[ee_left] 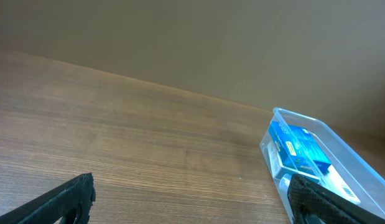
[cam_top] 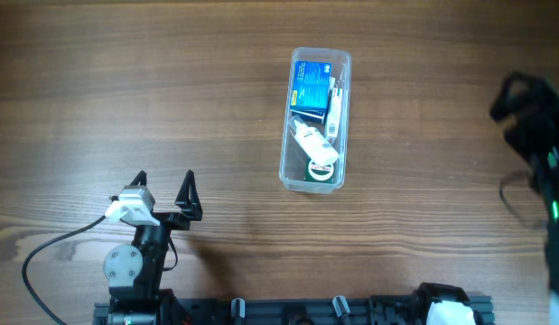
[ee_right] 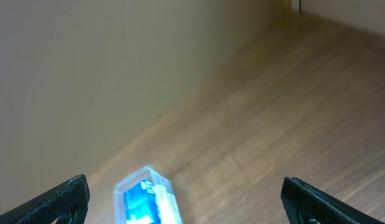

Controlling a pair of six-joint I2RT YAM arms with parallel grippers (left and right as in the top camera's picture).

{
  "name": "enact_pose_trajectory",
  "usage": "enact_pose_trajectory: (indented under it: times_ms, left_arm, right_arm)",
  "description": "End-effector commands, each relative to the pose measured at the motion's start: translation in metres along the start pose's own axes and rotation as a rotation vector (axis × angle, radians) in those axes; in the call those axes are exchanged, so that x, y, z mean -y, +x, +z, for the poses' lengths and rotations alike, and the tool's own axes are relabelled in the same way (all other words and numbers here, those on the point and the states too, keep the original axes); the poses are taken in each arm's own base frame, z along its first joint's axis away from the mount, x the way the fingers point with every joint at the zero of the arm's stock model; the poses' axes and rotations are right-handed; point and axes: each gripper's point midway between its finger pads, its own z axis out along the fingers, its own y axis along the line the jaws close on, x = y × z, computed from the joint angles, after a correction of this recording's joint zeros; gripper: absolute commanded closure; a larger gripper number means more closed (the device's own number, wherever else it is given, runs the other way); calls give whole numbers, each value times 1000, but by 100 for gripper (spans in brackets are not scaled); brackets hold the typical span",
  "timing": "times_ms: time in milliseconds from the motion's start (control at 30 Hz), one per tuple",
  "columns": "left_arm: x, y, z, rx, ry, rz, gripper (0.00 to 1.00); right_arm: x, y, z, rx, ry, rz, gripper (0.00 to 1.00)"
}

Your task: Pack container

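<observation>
The container [cam_top: 285, 144], a long clear plastic tub, lies on the wooden table at centre right. Inside it are a blue box [cam_top: 310, 87], a narrow white box [cam_top: 334, 106], a small white spray bottle [cam_top: 313, 144] and a round green-and-white item [cam_top: 321, 173]. The container also shows in the left wrist view [ee_left: 360, 158] and, blurred, in the right wrist view [ee_right: 156, 176]. My left gripper [cam_top: 163, 185] is open and empty, well to the lower left of the container. My right arm is at the far right edge, its gripper [ee_right: 186, 199] open and empty.
The wooden table [cam_top: 125, 90] has a black mounting rail [cam_top: 297, 311] along its front edge. A black cable [cam_top: 53, 248] runs from the left gripper. A plain beige wall [ee_left: 180, 37] stands behind the table.
</observation>
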Motion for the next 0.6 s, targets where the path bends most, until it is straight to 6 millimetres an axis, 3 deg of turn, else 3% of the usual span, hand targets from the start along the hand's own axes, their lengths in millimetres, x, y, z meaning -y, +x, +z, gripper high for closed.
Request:
enact_pose_trajectory:
  times_ms: [0,167,233,400,567]
  left_arm:
    - [-5,0,0,5,-21,-14,0]
    - [-5,0,0,5,-21,-14,0]
    - [-5,0,0,5,-21,-14,0]
    - [-5,0,0,5,-21,-14,0]
    - [-5,0,0,5,-21,-14,0]
  right_arm:
    - [16,18,-28,41,-18,19,0]
    - [57,54,-41,94,32,23,0]
    - [62,67,-38,115,-3,22,0]
    - [60,104,-15,137,-137,-83,0]
    - [38,147,11,212,-387,-268,0]
